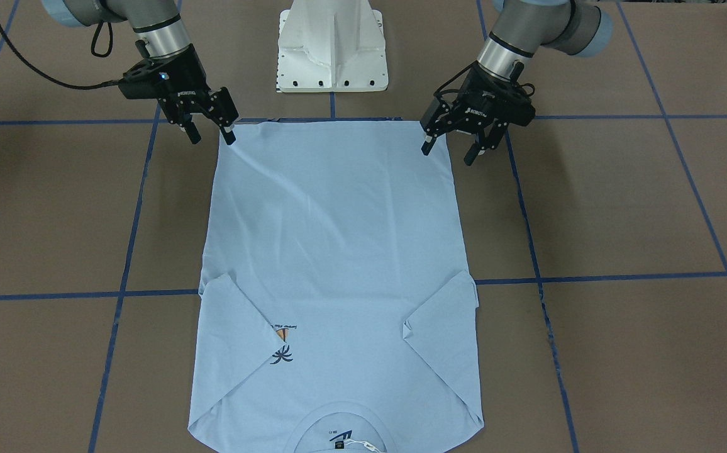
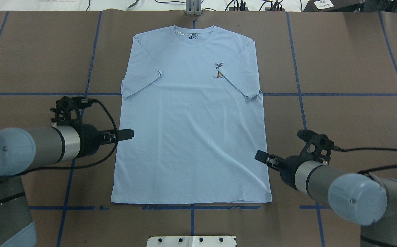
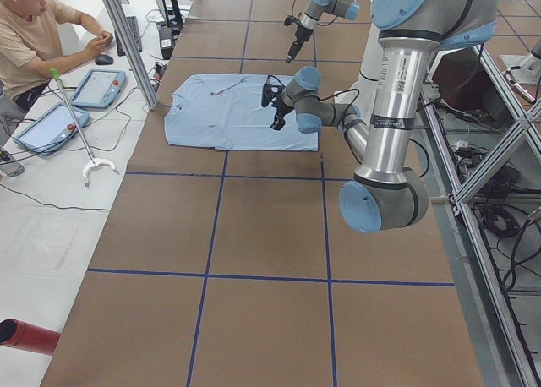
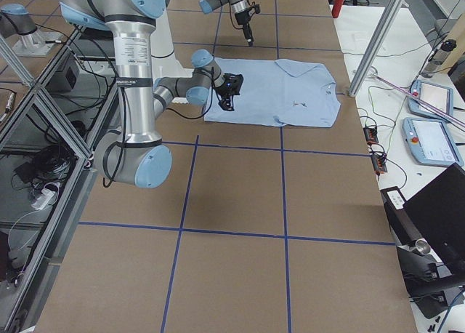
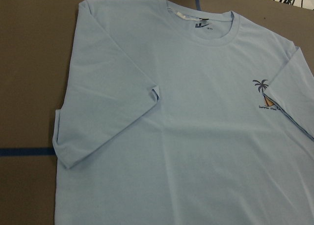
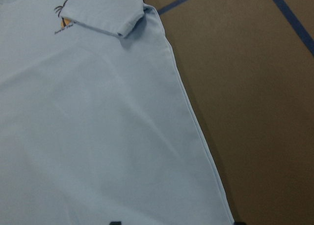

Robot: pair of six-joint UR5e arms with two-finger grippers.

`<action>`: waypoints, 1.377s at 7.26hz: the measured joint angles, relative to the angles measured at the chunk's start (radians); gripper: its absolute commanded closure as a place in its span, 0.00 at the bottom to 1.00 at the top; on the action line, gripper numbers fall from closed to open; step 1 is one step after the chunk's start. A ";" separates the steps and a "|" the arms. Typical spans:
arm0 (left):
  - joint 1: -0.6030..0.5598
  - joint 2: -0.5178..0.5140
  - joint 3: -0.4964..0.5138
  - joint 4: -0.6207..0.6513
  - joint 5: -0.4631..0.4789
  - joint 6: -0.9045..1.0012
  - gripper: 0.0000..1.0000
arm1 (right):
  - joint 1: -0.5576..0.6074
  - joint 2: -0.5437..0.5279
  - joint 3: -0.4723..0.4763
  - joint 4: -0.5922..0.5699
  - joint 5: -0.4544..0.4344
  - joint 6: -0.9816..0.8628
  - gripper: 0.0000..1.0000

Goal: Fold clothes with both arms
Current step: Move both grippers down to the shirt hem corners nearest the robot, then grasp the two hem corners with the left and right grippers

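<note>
Left hand [image 1: 447,155], right hand [image 1: 212,139], T-shirt [image 1: 338,251] flat between

The left tool [image 1: 447,155] appears to read ROBOTIQ.

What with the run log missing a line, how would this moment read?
shirt: flat, sleeves folded in | left gripper: open, near hem corner | right gripper: open, near hem corner

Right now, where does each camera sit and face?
Front-facing: across the table, facing robot; left gripper, right gripper.
Overhead: behind robot, looking forward; left arm, right arm.
Exterior left: table's left end; left arm near.
Exterior right: opposite end; right arm near.
Left wrist: over T-shirt's left side, facing collar; no gripper.
Right wrist: over its side edge.
All show it.
</note>
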State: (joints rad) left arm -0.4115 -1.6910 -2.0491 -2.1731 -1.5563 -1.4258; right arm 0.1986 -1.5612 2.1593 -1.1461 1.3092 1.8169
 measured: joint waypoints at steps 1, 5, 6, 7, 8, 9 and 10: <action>0.092 0.048 -0.024 0.003 0.073 -0.091 0.28 | -0.072 -0.019 0.025 -0.028 -0.064 0.051 0.18; 0.328 0.105 -0.024 0.119 0.231 -0.270 0.36 | -0.131 -0.025 0.079 -0.095 -0.123 0.091 0.17; 0.341 0.101 -0.018 0.138 0.234 -0.277 0.41 | -0.133 -0.025 0.079 -0.096 -0.129 0.092 0.16; 0.348 0.097 -0.015 0.147 0.235 -0.279 0.44 | -0.135 -0.026 0.079 -0.097 -0.133 0.092 0.16; 0.351 0.091 -0.011 0.151 0.234 -0.280 0.44 | -0.135 -0.026 0.079 -0.097 -0.137 0.092 0.15; 0.352 0.082 -0.003 0.153 0.234 -0.280 0.44 | -0.136 -0.026 0.079 -0.098 -0.141 0.093 0.15; 0.353 0.073 0.009 0.154 0.232 -0.279 0.44 | -0.136 -0.026 0.079 -0.097 -0.144 0.093 0.15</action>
State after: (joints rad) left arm -0.0587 -1.6181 -2.0405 -2.0195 -1.3240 -1.7050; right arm 0.0630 -1.5874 2.2381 -1.2430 1.1657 1.9096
